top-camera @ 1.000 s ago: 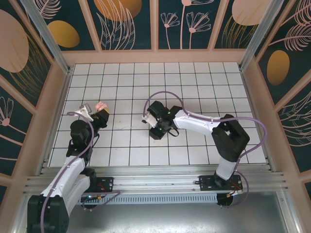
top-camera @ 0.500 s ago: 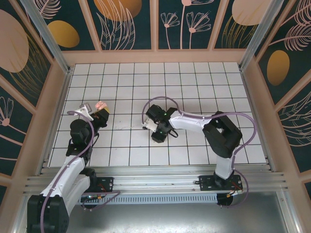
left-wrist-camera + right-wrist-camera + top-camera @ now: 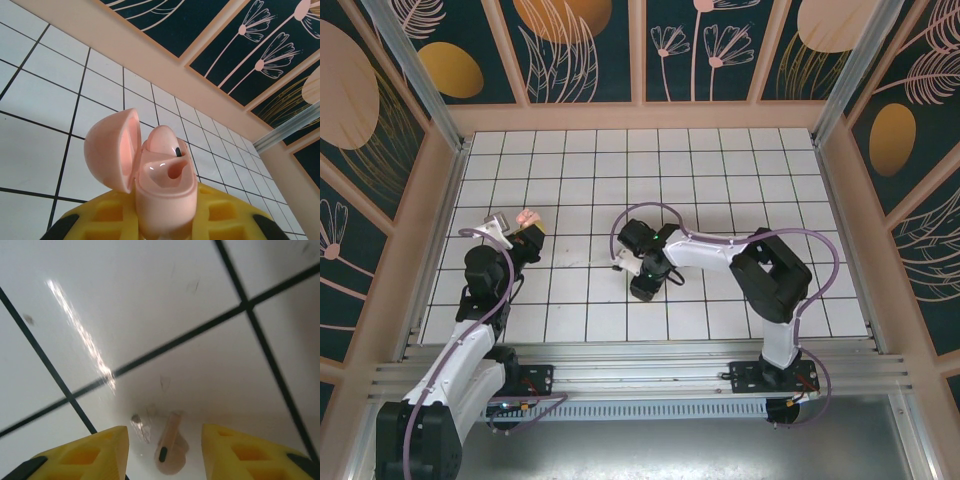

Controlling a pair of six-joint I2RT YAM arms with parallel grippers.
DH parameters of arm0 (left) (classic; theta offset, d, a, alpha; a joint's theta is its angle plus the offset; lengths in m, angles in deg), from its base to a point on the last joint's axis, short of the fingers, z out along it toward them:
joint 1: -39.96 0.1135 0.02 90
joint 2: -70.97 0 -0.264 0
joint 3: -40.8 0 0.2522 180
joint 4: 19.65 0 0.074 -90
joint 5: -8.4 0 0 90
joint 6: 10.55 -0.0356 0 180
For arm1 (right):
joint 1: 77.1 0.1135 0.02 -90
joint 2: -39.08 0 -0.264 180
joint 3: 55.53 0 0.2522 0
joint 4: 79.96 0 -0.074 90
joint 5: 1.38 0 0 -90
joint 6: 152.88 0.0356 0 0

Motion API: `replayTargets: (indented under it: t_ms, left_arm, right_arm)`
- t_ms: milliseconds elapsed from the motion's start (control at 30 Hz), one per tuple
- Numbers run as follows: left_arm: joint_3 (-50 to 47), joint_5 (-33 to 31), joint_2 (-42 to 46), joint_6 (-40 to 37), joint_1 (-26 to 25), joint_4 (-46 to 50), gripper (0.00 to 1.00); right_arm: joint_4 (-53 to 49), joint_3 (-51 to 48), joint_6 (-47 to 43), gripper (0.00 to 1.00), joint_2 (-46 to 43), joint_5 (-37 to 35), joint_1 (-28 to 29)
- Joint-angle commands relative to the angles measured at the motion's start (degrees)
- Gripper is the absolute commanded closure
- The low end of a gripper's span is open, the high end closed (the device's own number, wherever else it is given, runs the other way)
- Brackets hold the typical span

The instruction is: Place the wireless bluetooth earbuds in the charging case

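Earbud (image 3: pixel 170 452) lying between parted right claw (image 3: pixel 162 440) | case (image 3: pixel 160 185) gripped in left claw (image 3: pixel 165 222)

Pink charging case (image 3: pixel 161 200) open, earbud (image 3: pixel 162 142) seated; second earbud (image 3: pixel 170 452) flat on tile (image 3: pixel 150 300).

- The white tiled table (image 3: pixel 720 180) is stretching out as a glossy grid of pale squares and dark joint lines.
- A single pale pinkish earbud (image 3: pixel 171 446) is lying flat on one tile (in the right wrist view its thin stem is pointing up the frame, and a small dark spot is showing on its rounded body), not far from a dark joint line.
- A few faint scuff marks (image 3: pixel 136 419) are dotting the same tile, just beside the earbud.
- A bright streak of glare (image 3: pixel 82 335) is running across the neighbouring tile.
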Motion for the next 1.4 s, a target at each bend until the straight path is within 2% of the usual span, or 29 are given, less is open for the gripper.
replayTargets:
  t_ms: [0,233,600,900,1367]
  left_arm:
    - [1.48,0.05,0.69,-1.45,0.4,-0.93,0.94]
    - [1.75,0.13,0.69,-1.77,0.38,-0.68,0.94]
    - [1.93,0.06,0.58,-2.17,0.45,-0.68,0.94]
    - [2.2,0.18,0.38,-2.53,0.41,-0.57,0.94]
    - [2.62,0.31,-0.27,-3.07,0.4,-0.82,0.94]
  right_arm:
    - [0.63,3.25,4.27,0.57,-1.17,3.71,-0.39]
    - [0.7,3.96,7.92,0.57,1.56,8.7,-0.77]
    - [-2.23,3.1,10.81,0.57,3.95,5.22,-2.06]
    - [-3.62,2.6,10.01,0.59,4.94,8.91,-2.03]
    - [-5.65,-0.06,6.37,0.65,1.35,15.44,-1.32]
